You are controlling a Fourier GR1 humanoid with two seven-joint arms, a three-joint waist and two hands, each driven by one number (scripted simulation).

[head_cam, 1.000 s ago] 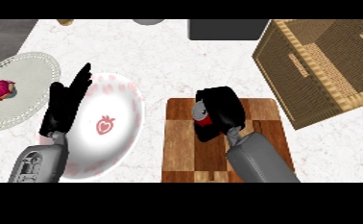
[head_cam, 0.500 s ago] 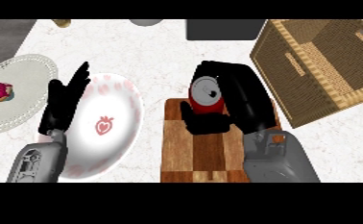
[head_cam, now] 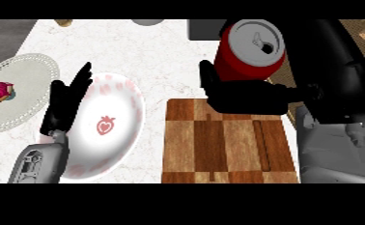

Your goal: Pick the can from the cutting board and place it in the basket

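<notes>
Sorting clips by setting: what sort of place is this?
Probably a kitchen counter: a wooden cutting board, a strawberry-print plate and a red drink can above a marbled white top.

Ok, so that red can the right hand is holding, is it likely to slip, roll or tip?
Probably stiff: the can shows no dent where the right hand curls round it. Its smooth, glossy side could slip. Upright on its flat end it should stand; on its side it would likely roll.

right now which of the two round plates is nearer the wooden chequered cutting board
The glossy white plate with a red strawberry mark, just left of the board; the pale lace-edged plate lies farther left.
</notes>
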